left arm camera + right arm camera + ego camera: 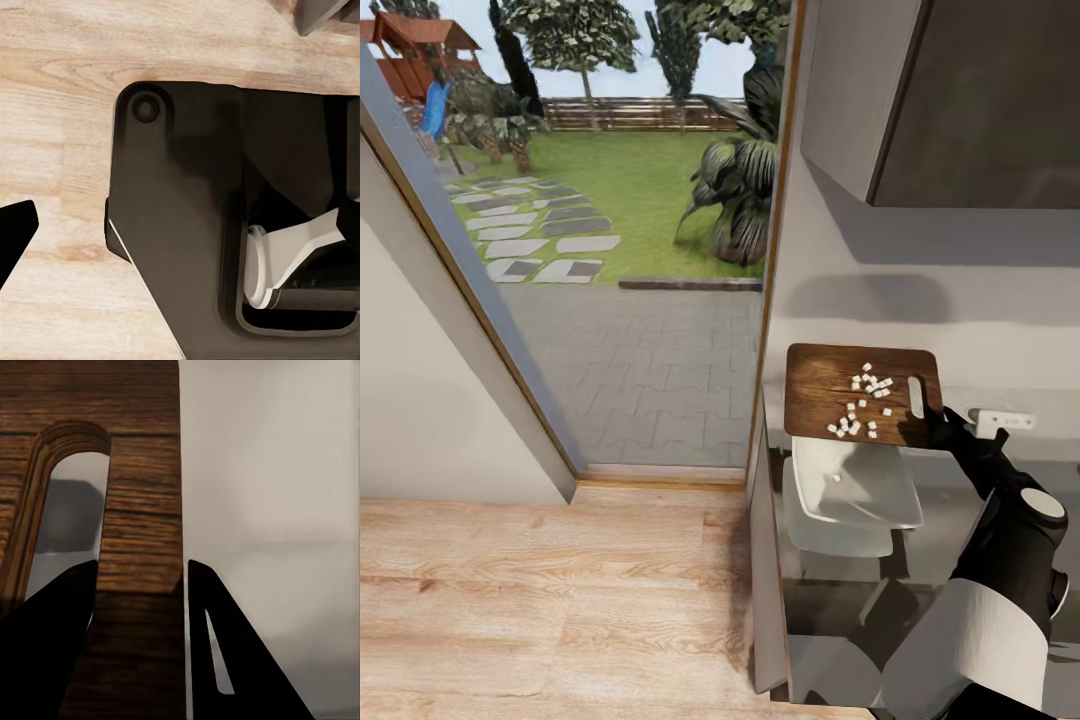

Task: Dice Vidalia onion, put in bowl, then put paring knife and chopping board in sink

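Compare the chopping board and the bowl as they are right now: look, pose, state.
The chopping board is brown wood grain, flat, with a slot handle; the bowl is white, squarish and hollow. The board is lifted and tilted, its handle end clamped by the right gripper; the bowl rests on the countertop below it. Most diced onion lies on the board; the bowl holds one piece. Both have rounded corners.

Right arm [1000,540] extends forward and upward from the lower right of the head view, its white forearm leading to a black wrist. Right gripper [142,585]: the dark jaws are closed across the chopping board [142,510], one finger passing through the slot handle, the other outside the board's end edge.
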### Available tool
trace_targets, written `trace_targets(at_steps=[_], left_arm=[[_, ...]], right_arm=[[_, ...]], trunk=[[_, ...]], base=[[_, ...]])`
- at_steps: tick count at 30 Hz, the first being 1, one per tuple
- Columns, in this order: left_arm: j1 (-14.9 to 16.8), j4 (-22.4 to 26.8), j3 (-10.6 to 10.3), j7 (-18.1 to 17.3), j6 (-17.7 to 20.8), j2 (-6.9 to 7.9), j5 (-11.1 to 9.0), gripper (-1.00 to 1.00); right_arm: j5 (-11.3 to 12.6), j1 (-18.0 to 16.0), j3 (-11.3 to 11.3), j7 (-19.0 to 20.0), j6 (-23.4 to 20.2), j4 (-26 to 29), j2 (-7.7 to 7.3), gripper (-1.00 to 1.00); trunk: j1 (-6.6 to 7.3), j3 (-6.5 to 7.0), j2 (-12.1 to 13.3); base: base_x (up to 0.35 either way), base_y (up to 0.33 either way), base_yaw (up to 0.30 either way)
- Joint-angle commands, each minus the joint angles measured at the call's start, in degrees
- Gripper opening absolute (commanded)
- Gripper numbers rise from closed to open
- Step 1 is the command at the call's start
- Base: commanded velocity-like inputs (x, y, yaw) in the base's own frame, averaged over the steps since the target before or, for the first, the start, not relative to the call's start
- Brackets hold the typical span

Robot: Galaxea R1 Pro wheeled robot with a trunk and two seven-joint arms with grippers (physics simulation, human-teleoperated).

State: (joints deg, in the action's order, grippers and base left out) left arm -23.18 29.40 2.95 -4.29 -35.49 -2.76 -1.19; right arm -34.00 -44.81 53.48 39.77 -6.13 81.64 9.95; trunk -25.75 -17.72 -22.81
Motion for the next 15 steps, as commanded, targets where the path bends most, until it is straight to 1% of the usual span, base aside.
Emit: trace_targets(at_steps=[1, 8, 12, 15], left_arm=[[-0.03, 0.08, 0.31, -0.43, -0.01, -0.06, -0.12, 1.0], [-0.03, 0.05, 0.31, -0.44, 0.01, -0.06, -0.12, 1.0], [-0.03, 0.05, 0.31, -0.45, 0.0, -0.06, -0.12, 1.0], [-0.03, 0.05, 0.31, -0.45, 0.01, -0.06, -0.12, 1.0]], right_arm=[[-0.11, -0.1, 0.17, 0.4, -0.27, 0.1, 0.05, -1.0], [-0.12, -0.1, 0.22, 0.4, 0.05, 0.1, -0.09, -1.0], [-0.1, -0.1, 0.33, 0.28, 2.72, 0.1, -0.23, -1.0], [-0.1, -0.1, 1.42, 0.28, 3.75, 0.1, -0.24, -1.0]], trunk=[[-0.04, -0.1, -0.11], [-0.04, -0.1, -0.11], [-0.04, -0.1, -0.11], [-0.04, -0.1, -0.11]], base=[[0.0, 0.0, 0.0], [0.0, 0.0, 0.0], [0.0, 0.0, 0.0], [0.0, 0.0, 0.0]])
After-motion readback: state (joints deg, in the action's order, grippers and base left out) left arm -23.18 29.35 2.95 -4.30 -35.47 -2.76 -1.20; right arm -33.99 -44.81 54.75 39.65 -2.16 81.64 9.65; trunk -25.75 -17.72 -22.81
